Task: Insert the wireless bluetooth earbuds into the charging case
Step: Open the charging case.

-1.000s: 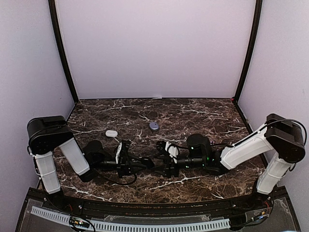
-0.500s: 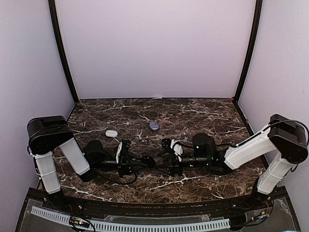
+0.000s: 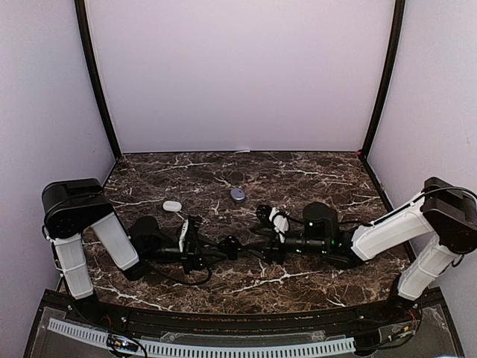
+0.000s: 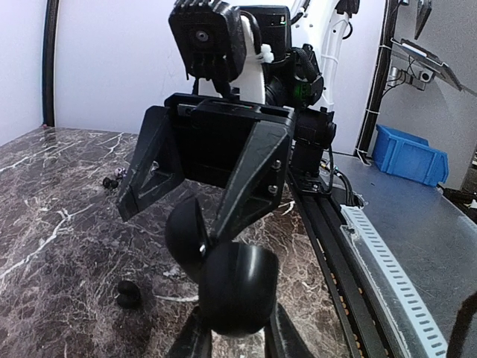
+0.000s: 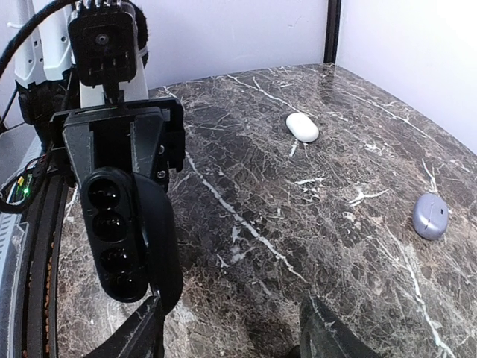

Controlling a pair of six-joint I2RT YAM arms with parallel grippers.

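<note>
My left gripper (image 4: pixel 232 337) is shut on the black charging case (image 4: pixel 237 287), held low over the marble with its lid (image 4: pixel 186 233) swung open. Seen from the right wrist, the case (image 5: pixel 119 231) shows dark wells, and I cannot tell whether they hold anything. A small black earbud (image 4: pixel 129 293) lies on the table to the left of the case. My right gripper (image 5: pixel 231 339) is open and empty, and it faces the case from a short way off. From above, the case (image 3: pixel 231 245) sits between the left gripper (image 3: pixel 218 250) and the right gripper (image 3: pixel 258 247).
A white case (image 3: pixel 172 205) and a purple case (image 3: pixel 237 195) lie shut on the table (image 3: pixel 313 179) behind the grippers. The right wrist view shows the same white case (image 5: pixel 302 127) and purple case (image 5: pixel 431 216). Small black bits (image 4: pixel 112 181) lie farther back.
The right gripper has drawn back to the right, away from the case. The left gripper and the case have stayed where they were.
</note>
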